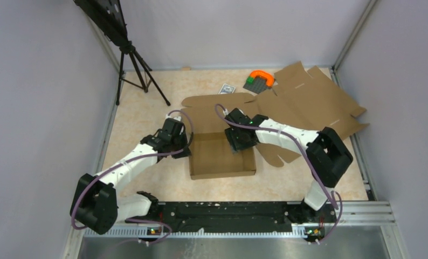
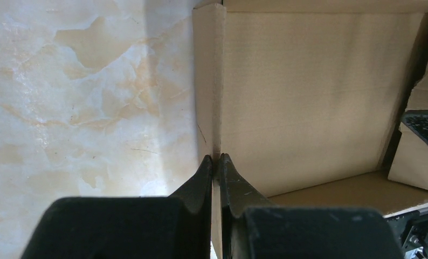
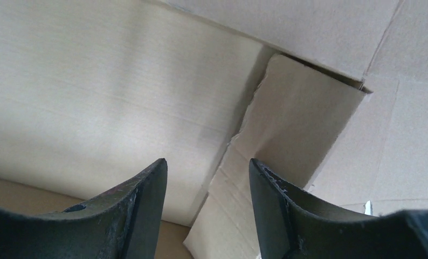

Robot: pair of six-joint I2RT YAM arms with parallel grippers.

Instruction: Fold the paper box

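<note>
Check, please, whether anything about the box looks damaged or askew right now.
Yes. Inside the paper box, the right-side flap has a ragged, torn-looking edge and leans inward rather than lying flush against the wall. The right gripper hangs open above it; the left gripper is shut on the opposite wall.

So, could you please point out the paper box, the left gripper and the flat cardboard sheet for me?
paper box (image 1: 217, 157): top external view, on its bare inner floor.
left gripper (image 2: 215, 160): left wrist view, midway between its fingertips, pinching the box's wall.
flat cardboard sheet (image 1: 314, 102): top external view, on its middle panel.
</note>
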